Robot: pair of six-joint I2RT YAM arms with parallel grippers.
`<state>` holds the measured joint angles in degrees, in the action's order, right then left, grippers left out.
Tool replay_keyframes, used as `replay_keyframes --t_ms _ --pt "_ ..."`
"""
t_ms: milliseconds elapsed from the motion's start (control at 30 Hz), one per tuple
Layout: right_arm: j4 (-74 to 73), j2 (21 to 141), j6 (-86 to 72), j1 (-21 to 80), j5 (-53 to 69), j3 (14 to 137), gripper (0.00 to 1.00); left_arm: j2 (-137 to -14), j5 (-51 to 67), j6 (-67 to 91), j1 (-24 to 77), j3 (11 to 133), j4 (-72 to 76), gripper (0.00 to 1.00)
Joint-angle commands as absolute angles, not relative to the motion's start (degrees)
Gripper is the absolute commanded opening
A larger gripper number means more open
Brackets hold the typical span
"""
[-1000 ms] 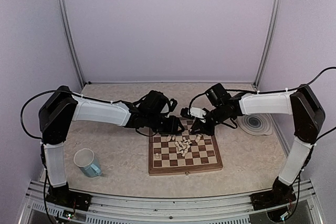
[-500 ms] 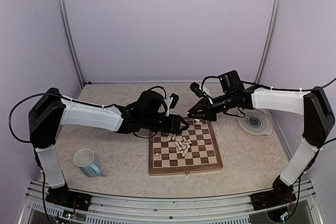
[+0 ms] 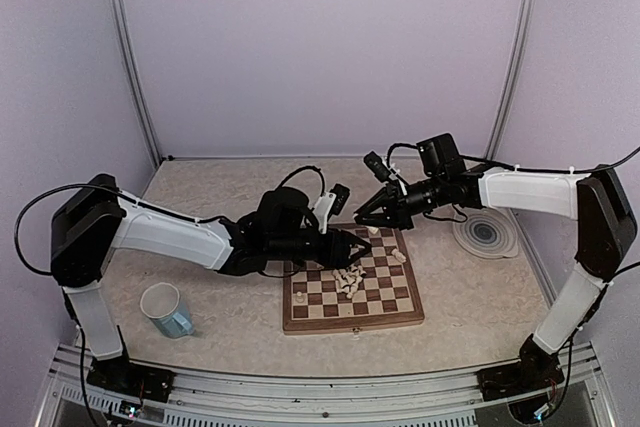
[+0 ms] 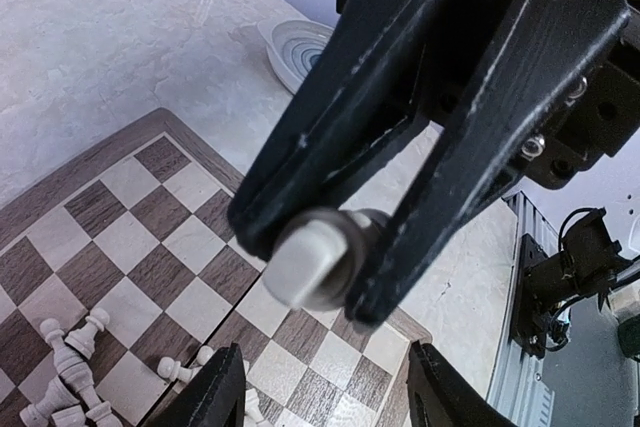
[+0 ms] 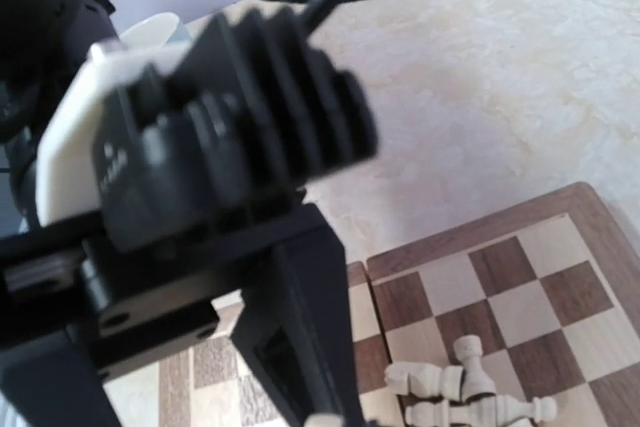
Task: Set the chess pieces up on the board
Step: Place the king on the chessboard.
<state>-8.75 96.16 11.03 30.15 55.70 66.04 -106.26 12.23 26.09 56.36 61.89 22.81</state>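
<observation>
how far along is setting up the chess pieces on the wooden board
Barely begun. Done: one small cream chess piece seems to stand alone at the near-left corner of the brown-and-cream checked wooden chessboard. In hand: the right gripper is shut on another cream piece; the left gripper is open, empty. Left: the heap of fallen pieces mid-board needs standing.

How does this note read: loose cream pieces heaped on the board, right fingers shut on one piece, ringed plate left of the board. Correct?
Not quite. The top view shows the ringed plate right of the board, not left. The rest holds: loose cream pieces lie heaped on the board, and the right fingers are shut on one piece.
</observation>
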Motion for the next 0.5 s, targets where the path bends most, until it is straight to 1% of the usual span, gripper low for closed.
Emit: replay_keyframes --t_ms 0,133,267,333,467 --pt "-7.84 96.16 10.50 29.36 56.44 64.30 0.00 -102.91 12.16 26.02 56.49 59.82 28.31 0.55" --pt "-10.09 96.76 13.40 29.27 48.87 62.10 0.00 -100.92 10.34 26.02 56.51 59.33 24.63 0.55" --pt "-11.80 96.87 18.04 29.18 45.90 58.49 0.00 -98.17 6.74 26.01 56.01 58.32 19.69 0.55" --pt "-12.56 98.54 18.35 29.19 43.48 58.72 0.00 -97.80 6.49 26.74 55.50 58.00 18.96 0.55" --pt "-15.40 103.25 18.43 29.18 34.62 61.71 0.00 -97.61 6.34 27.68 55.09 57.44 19.36 0.55"
